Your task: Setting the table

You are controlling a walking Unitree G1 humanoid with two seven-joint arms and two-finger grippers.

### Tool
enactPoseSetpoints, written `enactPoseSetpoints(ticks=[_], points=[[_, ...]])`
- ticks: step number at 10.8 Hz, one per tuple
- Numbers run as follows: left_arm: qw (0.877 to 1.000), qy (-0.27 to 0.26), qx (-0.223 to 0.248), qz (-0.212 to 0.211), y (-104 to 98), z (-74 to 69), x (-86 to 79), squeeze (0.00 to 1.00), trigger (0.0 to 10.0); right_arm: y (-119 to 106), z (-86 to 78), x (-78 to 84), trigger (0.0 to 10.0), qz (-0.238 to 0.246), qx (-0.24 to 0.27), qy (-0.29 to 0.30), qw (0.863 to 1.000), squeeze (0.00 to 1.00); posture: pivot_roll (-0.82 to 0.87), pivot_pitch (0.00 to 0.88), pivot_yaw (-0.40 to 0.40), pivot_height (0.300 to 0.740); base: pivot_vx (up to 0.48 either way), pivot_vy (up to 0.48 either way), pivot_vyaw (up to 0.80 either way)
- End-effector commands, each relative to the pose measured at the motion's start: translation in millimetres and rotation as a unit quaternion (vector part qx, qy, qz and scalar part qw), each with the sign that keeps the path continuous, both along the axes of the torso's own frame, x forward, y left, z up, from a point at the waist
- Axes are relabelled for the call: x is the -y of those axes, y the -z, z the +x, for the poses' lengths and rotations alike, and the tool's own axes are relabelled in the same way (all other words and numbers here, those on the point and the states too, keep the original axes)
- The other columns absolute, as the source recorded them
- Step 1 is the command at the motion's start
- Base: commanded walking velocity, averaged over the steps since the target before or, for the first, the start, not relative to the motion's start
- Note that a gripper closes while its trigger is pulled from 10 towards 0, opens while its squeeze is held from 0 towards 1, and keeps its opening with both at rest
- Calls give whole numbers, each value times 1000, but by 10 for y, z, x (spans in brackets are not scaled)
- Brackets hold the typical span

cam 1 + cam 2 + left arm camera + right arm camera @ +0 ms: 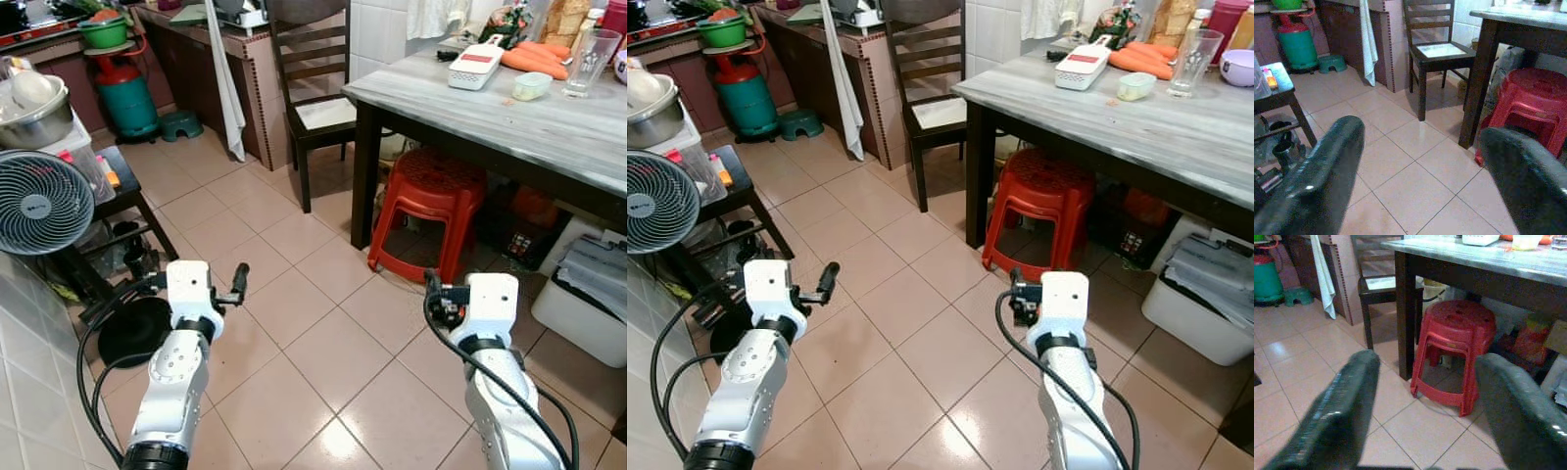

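The grey-topped dining table [509,113] stands ahead on the right. On it are a clear glass [590,61], orange carrots [534,59], a white slicer [475,67] and a small pale tub [532,86]; a purple bowl [1239,67] sits at its far right. My left gripper [238,279] hangs open over the tiled floor, holding nothing. My right gripper [431,287] is also open and empty, low in front of the table. The wrist views look between each gripper's spread fingers [1327,171] [1347,401] toward the table legs.
A red plastic stool [431,211] sits under the table, with a dark wooden chair [309,88] beside it. A fan [39,201] and a low black stand with a metal bowl [34,113] are on my left. White bins [583,294] are on the right, and a green gas cylinder [125,98] is farther back.
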State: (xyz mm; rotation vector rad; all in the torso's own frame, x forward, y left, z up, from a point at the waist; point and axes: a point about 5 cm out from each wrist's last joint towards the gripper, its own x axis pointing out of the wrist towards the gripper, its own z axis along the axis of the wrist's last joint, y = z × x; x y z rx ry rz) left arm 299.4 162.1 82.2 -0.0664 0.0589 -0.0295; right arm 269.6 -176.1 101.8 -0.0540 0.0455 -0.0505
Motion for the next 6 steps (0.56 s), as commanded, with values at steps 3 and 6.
enactPoseSetpoints(ticks=[3,6], points=[[1000,-14,-3,-2,3,6,-50,0,0,-68,6,-8,0,0,12,-4,1000,0,-93,0,95,740,0,0,0],[1000,-11,-4,1,5,11,-42,0,353,-74,8,-19,0,-8,11,-5,1000,0,-93,0,95,740,0,0,0]])
